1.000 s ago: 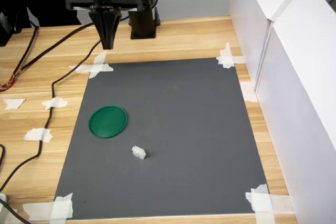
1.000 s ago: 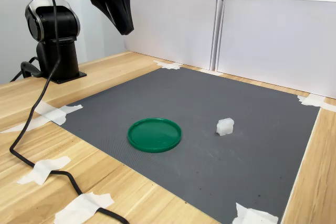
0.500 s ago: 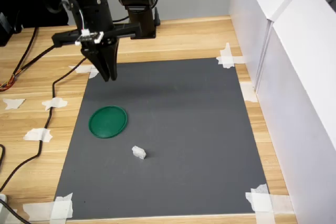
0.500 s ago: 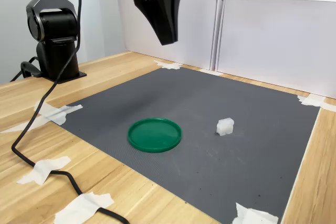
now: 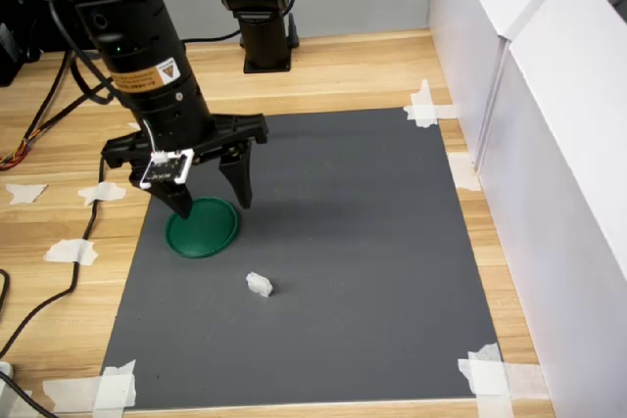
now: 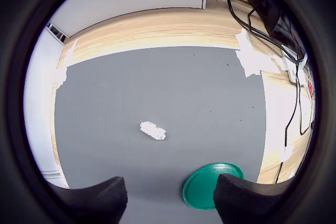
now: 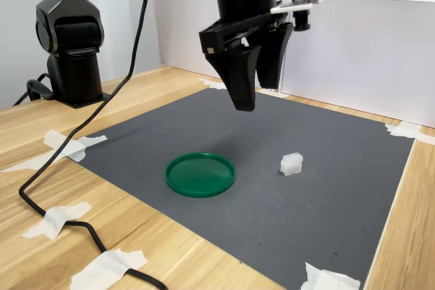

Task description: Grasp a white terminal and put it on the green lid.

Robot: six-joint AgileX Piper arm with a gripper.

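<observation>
While hand [image 7: 257, 93] hangs wide, empty, white terminal [image 7: 291, 163] lies apart below, beside green lid [image 7: 200, 174].

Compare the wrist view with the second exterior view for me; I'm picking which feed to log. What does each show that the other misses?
Only the wrist view looks straight down on the tiny white blocky plastic terminal, with its jaws open at the frame edge. Only the second exterior view shows the black arm base and the gripper hanging clear above the mat. Both show the flat round dark-green plastic lid, bare, and the grey mat.
</observation>
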